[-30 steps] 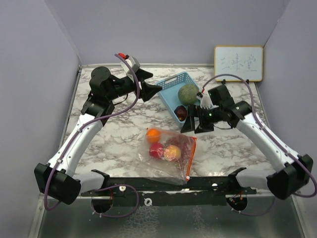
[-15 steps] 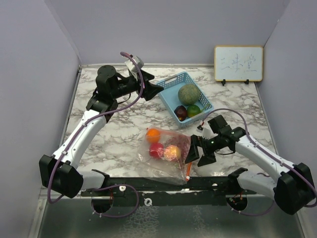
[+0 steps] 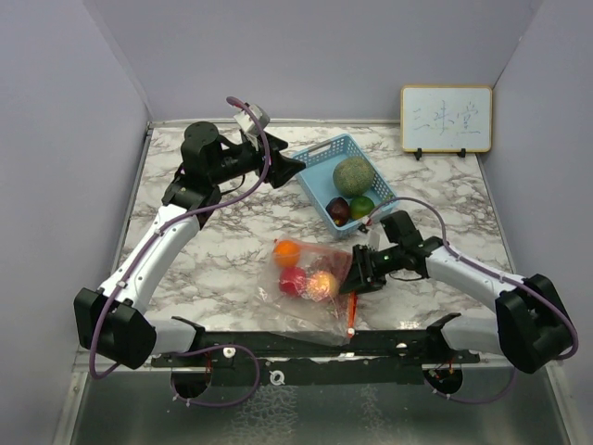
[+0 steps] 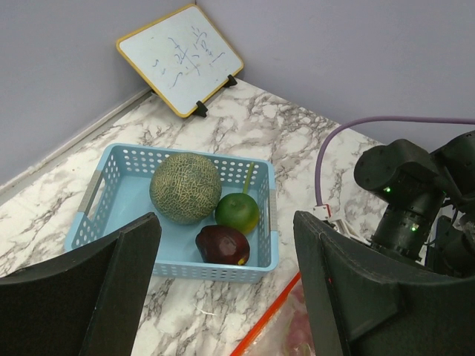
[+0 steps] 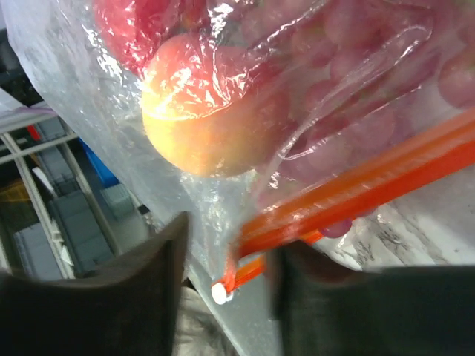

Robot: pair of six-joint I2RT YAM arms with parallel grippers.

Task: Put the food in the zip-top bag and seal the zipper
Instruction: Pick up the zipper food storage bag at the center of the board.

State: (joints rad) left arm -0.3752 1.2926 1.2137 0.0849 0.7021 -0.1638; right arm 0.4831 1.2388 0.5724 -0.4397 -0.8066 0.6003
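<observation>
1. A wood-framed whiteboard stands propped on small black feet at the far right corner of the marble bench.
2. In the top view its white face carries faint handwriting, several small marks in about two or three rows. They are too pale to read with any certainty.
3. In the left wrist view the same marks show as thin blue strokes, seen at a slant and too small to make out.

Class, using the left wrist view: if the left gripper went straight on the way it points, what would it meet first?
The left gripper would probably pass over the blue basket and meet the wall beyond it first; depth is unclear.
</observation>
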